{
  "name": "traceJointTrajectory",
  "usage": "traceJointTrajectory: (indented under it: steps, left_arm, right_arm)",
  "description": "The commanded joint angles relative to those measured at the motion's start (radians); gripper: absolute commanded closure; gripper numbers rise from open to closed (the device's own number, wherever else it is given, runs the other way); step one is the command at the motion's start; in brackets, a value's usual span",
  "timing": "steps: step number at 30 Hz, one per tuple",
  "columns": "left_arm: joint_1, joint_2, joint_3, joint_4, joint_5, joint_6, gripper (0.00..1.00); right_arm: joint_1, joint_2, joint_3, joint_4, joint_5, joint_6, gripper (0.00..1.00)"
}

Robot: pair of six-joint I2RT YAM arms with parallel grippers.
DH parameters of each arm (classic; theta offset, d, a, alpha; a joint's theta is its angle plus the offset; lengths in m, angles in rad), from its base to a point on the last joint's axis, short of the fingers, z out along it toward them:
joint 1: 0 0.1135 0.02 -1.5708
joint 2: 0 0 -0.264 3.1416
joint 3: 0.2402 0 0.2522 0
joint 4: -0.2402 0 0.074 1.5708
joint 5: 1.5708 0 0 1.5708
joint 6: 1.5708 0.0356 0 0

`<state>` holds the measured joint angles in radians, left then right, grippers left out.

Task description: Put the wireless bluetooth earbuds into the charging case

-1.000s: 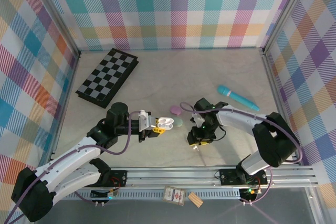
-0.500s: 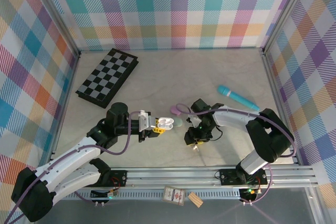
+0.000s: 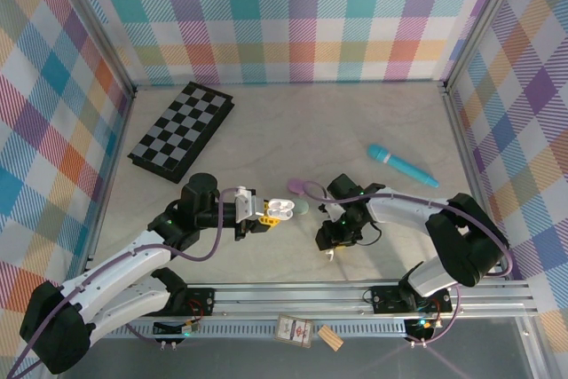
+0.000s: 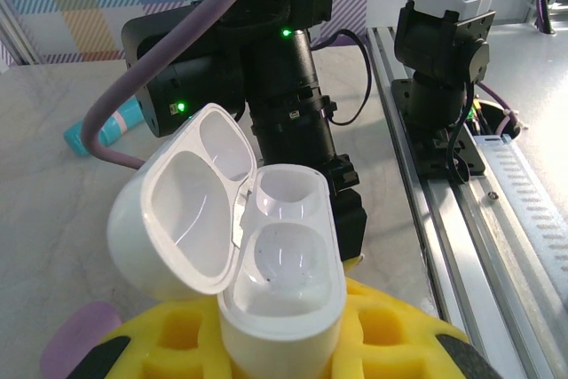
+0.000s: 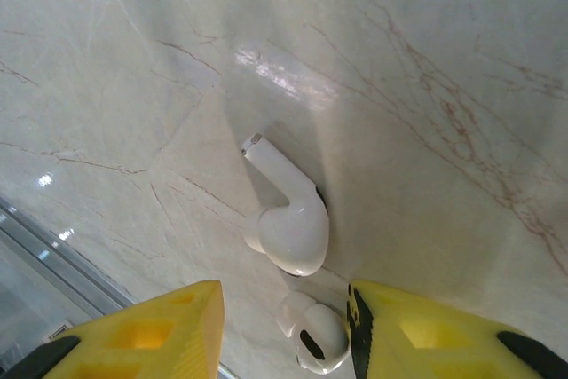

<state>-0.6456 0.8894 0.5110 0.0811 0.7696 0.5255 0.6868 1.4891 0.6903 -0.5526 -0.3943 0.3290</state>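
Since the arms are bolted at the near edge, I'll start there. The left fingers (image 4: 382,336), with yellow pads, are clamped on the bottom half of a white charging case (image 4: 282,281) and hold it upright. Its lid (image 4: 182,219) is flipped open to the left in the left wrist view, and both sockets look empty. From the top view the case sits just ahead of the left wrist, towards the front of the bench (image 3: 266,144).

A bit to the right, the right fingers (image 5: 146,336) point down at the bench and are partly open with nothing gripped. Two white earbuds lie on the marble right there. The stemmed earbud (image 5: 288,219) is on its side just beyond the fingertips. The second earbud (image 5: 315,336) is in the gap between the pads, closer to the right-hand one, though I can't tell if it touches that pad. The two buds are very close together.

Between the arms, a pale green case (image 3: 303,208) sits just beside the white one, with a purple case (image 3: 297,187) just behind it. Further back on the right lies a turquoise pen-like stick (image 3: 404,167). A folded chessboard (image 3: 182,126) is at the back left, and plaid walls (image 3: 293,15) stand behind everything.
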Motion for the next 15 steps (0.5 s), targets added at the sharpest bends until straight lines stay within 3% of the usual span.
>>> traceJointTrajectory:
  steps: [1,5,15]
  left_arm:
    - [0.000,0.003,-0.006,0.014,0.039,0.030,0.94]
    - [0.000,0.008,-0.005,0.015,0.039,0.031,0.94]
    - [0.000,0.018,-0.003,0.019,0.043,0.030,0.95]
  right_arm:
    - [0.014,-0.008,-0.030,-0.029,-0.033,0.016,0.58]
    - [0.014,-0.033,-0.036,-0.049,0.005,0.033,0.53]
    - [0.014,-0.072,-0.084,0.000,-0.021,0.071,0.61]
